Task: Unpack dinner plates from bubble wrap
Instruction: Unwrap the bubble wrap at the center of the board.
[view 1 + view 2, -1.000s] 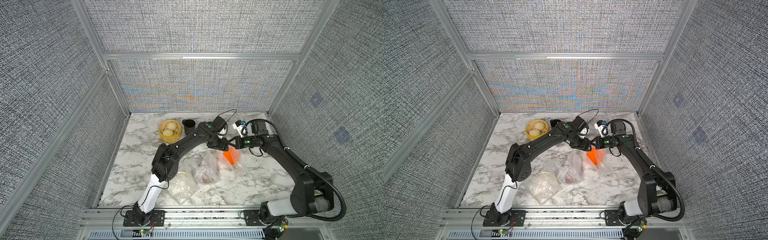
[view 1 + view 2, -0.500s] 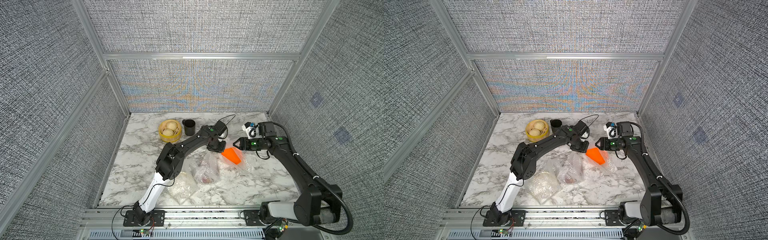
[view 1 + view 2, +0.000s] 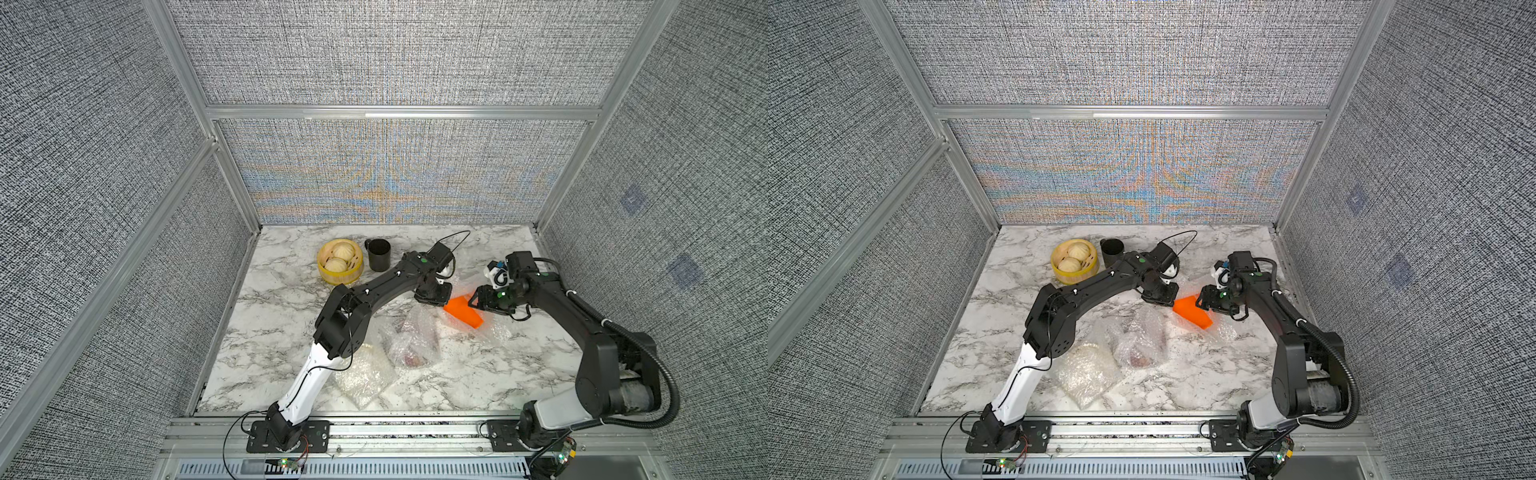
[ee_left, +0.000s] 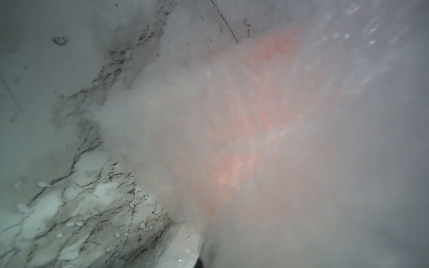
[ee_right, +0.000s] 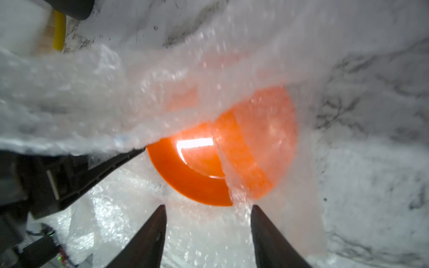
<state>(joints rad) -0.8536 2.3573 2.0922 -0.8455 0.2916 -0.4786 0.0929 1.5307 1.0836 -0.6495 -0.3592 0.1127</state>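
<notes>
Right of centre on the marble table [image 3: 291, 332], the stiff, slippery-looking orange plate [image 3: 463, 313] lies half under limp bubble wrap [image 5: 81, 104], its edge pinched in the closed left gripper [image 3: 435, 296]; the right gripper [image 5: 208, 206], jaws apart, faces its bare rim, likely the safest hold.

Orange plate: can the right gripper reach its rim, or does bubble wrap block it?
Probably yes: the right gripper stands open just short of the plate, whose near rim is bare; the left gripper holds the plate by its edge.
</notes>
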